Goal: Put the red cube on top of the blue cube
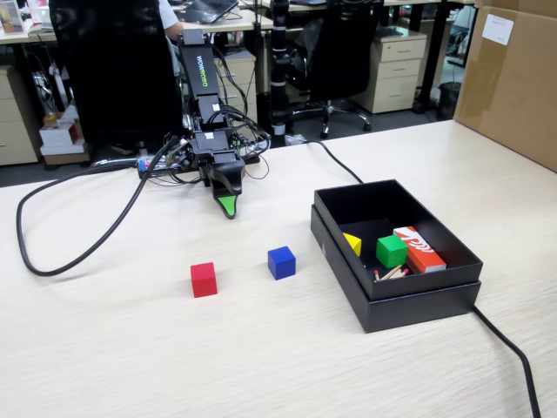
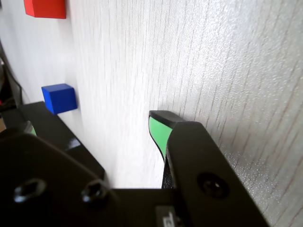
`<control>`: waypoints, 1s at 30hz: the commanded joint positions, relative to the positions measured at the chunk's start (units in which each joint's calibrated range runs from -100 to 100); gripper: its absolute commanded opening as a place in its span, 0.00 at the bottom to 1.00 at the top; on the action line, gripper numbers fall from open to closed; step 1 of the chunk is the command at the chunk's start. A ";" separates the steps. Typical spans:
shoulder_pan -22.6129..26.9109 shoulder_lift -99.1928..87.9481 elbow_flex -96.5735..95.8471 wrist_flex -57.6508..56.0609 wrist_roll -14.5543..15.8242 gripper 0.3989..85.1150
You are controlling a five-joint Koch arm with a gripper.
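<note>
The red cube (image 1: 203, 279) and the blue cube (image 1: 281, 262) sit apart on the pale table, the red one to the left in the fixed view. My gripper (image 1: 228, 205) hangs tip-down near the table behind them, well short of both. The wrist view has the red cube (image 2: 46, 8) at its top left edge and the blue cube (image 2: 59, 98) below it. There my gripper (image 2: 109, 137) is open: one green-padded finger (image 2: 159, 135) stands on the right with bare table beside it. Nothing is held.
An open black box (image 1: 396, 296) stands to the right of the blue cube, holding a green cube (image 1: 391, 251), a yellow piece (image 1: 352, 244) and a red-orange and white box (image 1: 419, 248). A black cable (image 1: 52, 252) loops at the left. A cardboard box (image 1: 513, 78) stands far right.
</note>
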 commanded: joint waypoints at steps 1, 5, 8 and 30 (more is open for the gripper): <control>0.00 0.10 -1.39 -0.82 0.15 0.57; 0.00 -0.01 -1.39 -0.82 0.15 0.57; -0.05 0.10 -1.30 -0.82 0.15 0.57; -0.10 0.56 0.88 -3.67 0.10 0.56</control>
